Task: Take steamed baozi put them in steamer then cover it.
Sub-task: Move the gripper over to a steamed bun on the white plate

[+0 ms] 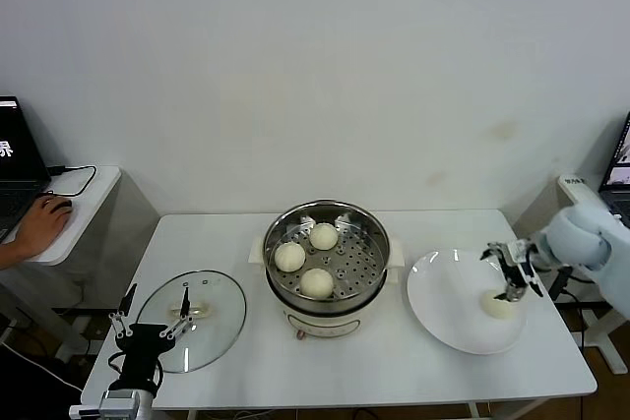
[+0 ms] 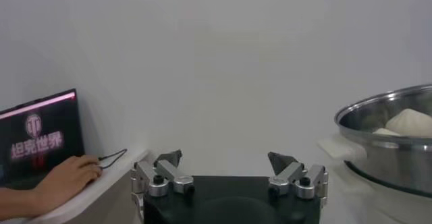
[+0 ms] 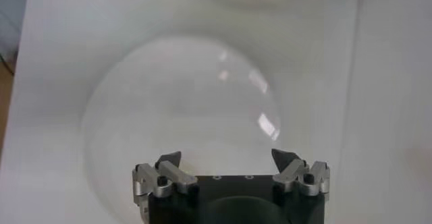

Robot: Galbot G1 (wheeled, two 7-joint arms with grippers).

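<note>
Three baozi (image 1: 316, 282) already inside steamer (image 1: 325, 253); fourth (image 1: 500, 306) right of it on plate (image 1: 448, 312). Right gripper (image 1: 513, 277) above that bun, jaws spread for grasping. Left gripper (image 1: 153, 327) left of steamer, jaws open over lid (image 1: 212, 327)

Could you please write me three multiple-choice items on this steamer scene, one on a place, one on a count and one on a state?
1. Where does the glass lid lie?
A. On the steamer
B. On the table, on the robot's left of the steamer
C. On the white plate

2. How many baozi are in the steamer?
A. One
B. Three
C. Four

3. How does the right gripper stand?
A. Open, over the white plate
B. Shut on the lid handle
C. Open, inside the steamer

Answers:
1 B: the head view shows the lid flat on the table beside the steamer, with the left gripper open at its near edge.
2 B: three buns sit on the perforated tray, and a fourth baozi lies on the plate.
3 A: the right wrist view shows both fingers apart above the plate, just over the last bun.
</note>
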